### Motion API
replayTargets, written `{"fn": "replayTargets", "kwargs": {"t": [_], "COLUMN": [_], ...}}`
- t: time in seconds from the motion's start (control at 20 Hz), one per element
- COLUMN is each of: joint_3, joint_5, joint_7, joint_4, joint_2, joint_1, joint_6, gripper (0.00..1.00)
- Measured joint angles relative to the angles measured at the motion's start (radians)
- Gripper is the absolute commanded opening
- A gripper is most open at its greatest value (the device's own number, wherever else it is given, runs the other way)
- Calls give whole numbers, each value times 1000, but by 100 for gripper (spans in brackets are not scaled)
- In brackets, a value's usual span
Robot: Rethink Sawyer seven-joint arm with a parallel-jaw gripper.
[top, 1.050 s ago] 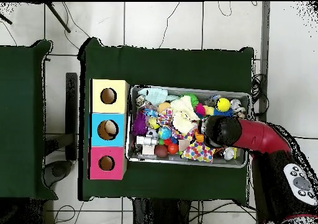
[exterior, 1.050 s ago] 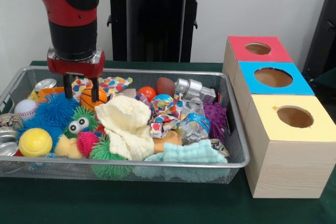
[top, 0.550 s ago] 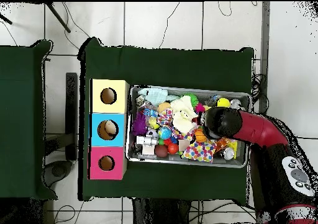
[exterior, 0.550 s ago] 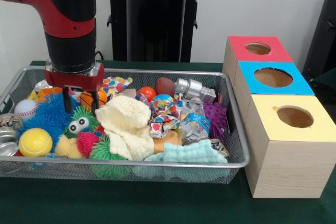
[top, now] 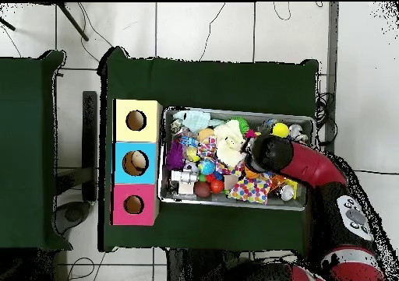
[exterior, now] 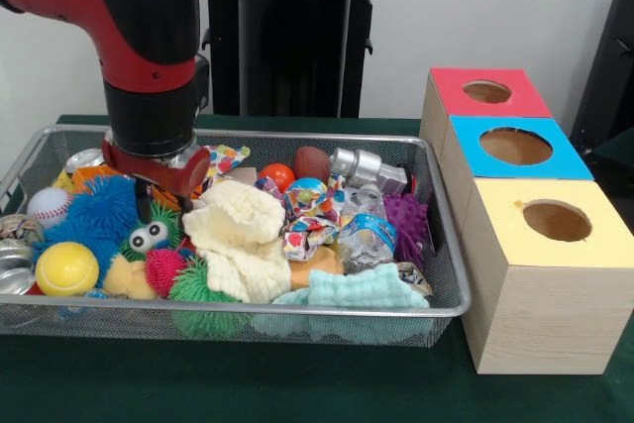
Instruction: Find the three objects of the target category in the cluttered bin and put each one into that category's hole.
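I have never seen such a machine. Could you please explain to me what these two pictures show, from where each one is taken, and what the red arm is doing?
The red and black machine is a robot arm. One picture faces it across the table; the other looks straight down from above, where the same arm reaches in from the lower right.

On the dark green table stands a wire mesh bin full of small things: a yellow ball, a white baseball, a blue spiky toy, a cream knitted cloth, a crushed plastic bottle and more.

Beside the bin are three wooden boxes, each with a round hole on top: a red one, a blue one and a yellow one.

The arm's gripper is lowered among the toys. It holds nothing.
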Motion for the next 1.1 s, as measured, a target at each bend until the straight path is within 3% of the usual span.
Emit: {"fn": "replayTargets", "kwargs": {"t": [0.05,0.55,0.8,1.1], "joint_3": [-46,-223,-251,-275], "joint_5": [53,228,282,325], "joint_7": [90,428,463,463], "joint_4": [0,-48,-119,-212], "joint_2": [20,120,153,189], "joint_1": [27,75,61,53], "joint_6": [-19,-38,-12,110], "gripper": [100,100,100,100]}}
